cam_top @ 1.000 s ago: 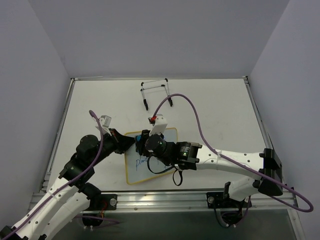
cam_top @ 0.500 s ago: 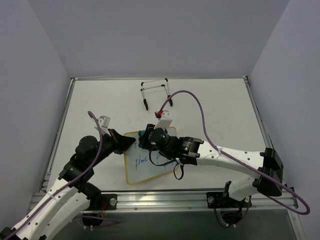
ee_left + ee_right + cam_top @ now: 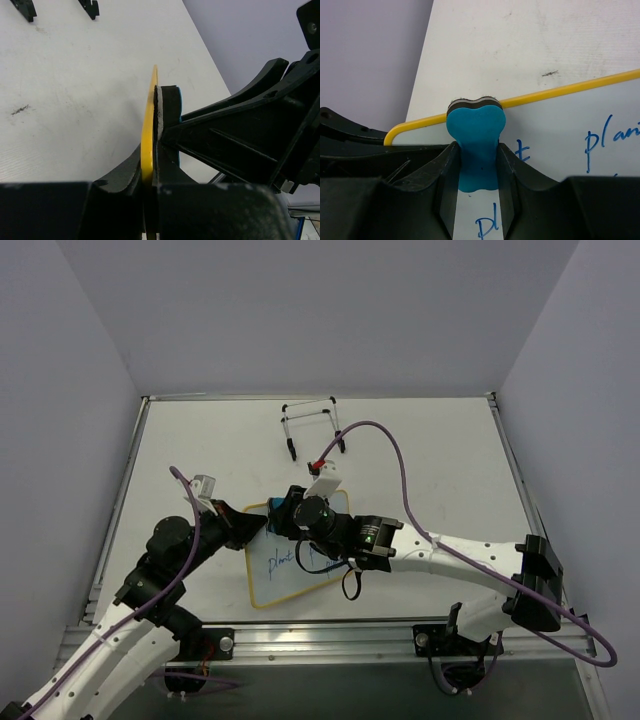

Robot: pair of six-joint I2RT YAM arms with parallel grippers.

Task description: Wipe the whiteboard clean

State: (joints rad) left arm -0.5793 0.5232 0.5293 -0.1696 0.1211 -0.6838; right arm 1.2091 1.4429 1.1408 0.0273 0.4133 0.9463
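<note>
Sliding up and leftward since a second ago, the right gripper [image 3: 281, 511] is pinching the blue eraser [image 3: 476, 131] between narrow jaws, its felt edge touching the top-left corner of the whiteboard [image 3: 285, 585]. The left gripper [image 3: 250, 526] is clamping the board's left edge. Blue writing [image 3: 600, 140] is showing on the board, which is held up above the table [image 3: 430, 455] just ahead of the arms.

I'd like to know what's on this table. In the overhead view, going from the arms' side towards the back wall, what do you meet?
Rail → whiteboard → eraser at its far edge → stand.
</note>
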